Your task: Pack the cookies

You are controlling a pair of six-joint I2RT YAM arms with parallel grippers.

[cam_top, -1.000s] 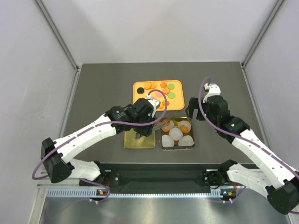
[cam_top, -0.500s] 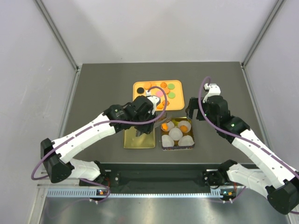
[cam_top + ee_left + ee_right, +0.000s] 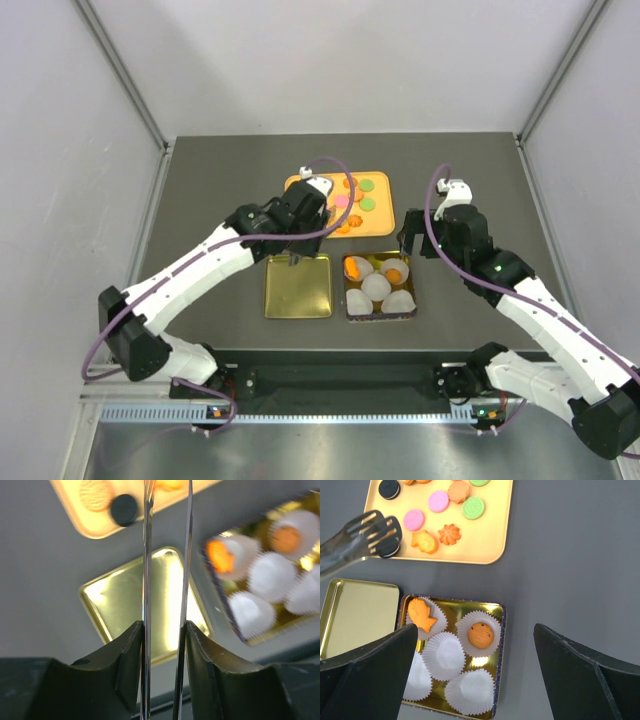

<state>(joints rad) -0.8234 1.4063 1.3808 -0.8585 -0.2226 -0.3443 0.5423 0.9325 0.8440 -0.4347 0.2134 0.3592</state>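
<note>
Two cookies [image 3: 422,615] are packed, three cups [image 3: 444,655] are unfilled; tongs [image 3: 362,535] are clamped by the left fingers [image 3: 127,652], the right fingers [image 3: 370,667] are spread wide, empty.

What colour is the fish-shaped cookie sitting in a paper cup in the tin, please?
Orange; the right wrist view shows the fish-shaped cookie best.

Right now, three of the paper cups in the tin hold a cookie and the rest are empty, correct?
No, two, not three. The right wrist view shows a fish-shaped orange cookie in one paper cup and a round orange cookie in another; the remaining cups in the tin are empty.
</note>
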